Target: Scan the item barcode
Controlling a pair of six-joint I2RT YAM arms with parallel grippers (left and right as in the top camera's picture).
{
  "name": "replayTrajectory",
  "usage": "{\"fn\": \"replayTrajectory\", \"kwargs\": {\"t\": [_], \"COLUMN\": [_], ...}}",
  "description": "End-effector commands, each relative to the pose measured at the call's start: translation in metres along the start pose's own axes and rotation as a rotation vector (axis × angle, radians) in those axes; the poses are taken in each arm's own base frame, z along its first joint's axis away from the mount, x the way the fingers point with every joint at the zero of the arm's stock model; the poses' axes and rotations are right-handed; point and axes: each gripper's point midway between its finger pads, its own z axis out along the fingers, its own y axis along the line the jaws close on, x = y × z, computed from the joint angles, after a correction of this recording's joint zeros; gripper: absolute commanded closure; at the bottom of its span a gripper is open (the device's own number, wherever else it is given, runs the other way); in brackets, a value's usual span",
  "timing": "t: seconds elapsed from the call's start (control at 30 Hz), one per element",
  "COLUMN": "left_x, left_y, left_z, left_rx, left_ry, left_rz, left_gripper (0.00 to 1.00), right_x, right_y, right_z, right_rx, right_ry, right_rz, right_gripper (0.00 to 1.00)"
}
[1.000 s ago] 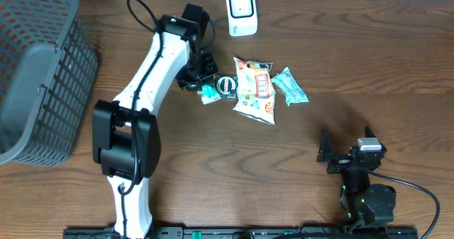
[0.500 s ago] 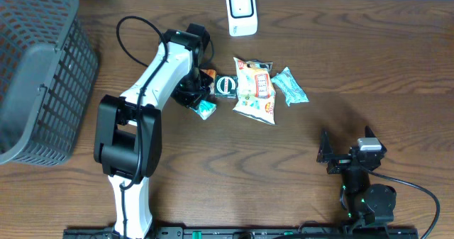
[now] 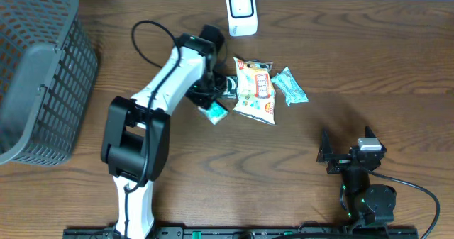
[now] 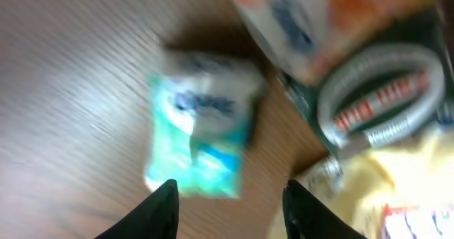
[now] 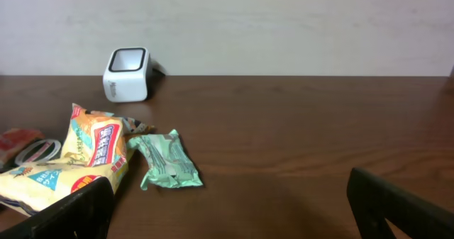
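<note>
Hovering above teal packet (image 4: 202, 136), flat near tabletop's (image 3: 369, 69) middle, left fingers (image 4: 159, 210) stood apart, empty. Risk: closing off-centre could pinch neighbouring yellow bag (image 3: 255, 90) too; thin packet could slip; right fingers (image 5: 64, 214) apart, idle.

Bare table (image 3: 369, 69) ran wide open on the right, past the green packet (image 3: 289, 85). Far left, the basket (image 3: 42, 76) walled off the corner. The left arm (image 3: 167, 83) lay slanted across the middle, and only a narrow strip separated the scanner (image 3: 241, 12) from the yellow bag (image 3: 255, 90).
</note>
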Motion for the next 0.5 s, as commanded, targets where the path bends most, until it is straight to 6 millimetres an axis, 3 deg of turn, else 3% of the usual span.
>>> {"fn": "replayTrajectory", "kwargs": {"t": [0.0, 0.17, 0.3, 0.37, 0.43, 0.47], "left_x": [0.013, 0.004, -0.009, -0.015, -0.019, -0.021], "left_y": [-0.005, -0.013, -0.019, -0.021, -0.021, -0.020], "left_z": [0.000, -0.023, -0.071, -0.096, -0.124, -0.134], "left_rx": [0.020, 0.083, 0.198, 0.257, 0.312, 0.324], "left_ry": [0.055, 0.024, -0.053, -0.106, -0.179, -0.214], "left_rz": [0.069, 0.172, 0.298, 0.386, 0.524, 0.584], "left_gripper": [0.53, 0.52, 0.48, 0.41, 0.24, 0.23], "right_x": [0.000, 0.000, 0.000, 0.000, 0.000, 0.000], "right_y": [-0.001, -0.001, -0.001, -0.001, -0.001, -0.001], "right_z": [0.000, 0.000, 0.000, 0.000, 0.000, 0.000], "right_rx": [0.004, 0.004, 0.003, 0.004, 0.003, 0.004], "right_ry": [0.000, 0.000, 0.000, 0.000, 0.000, 0.000], "right_rz": [0.004, 0.004, 0.004, 0.004, 0.004, 0.004], "right_gripper": [0.01, 0.01, 0.01, 0.01, 0.01, 0.01]}}
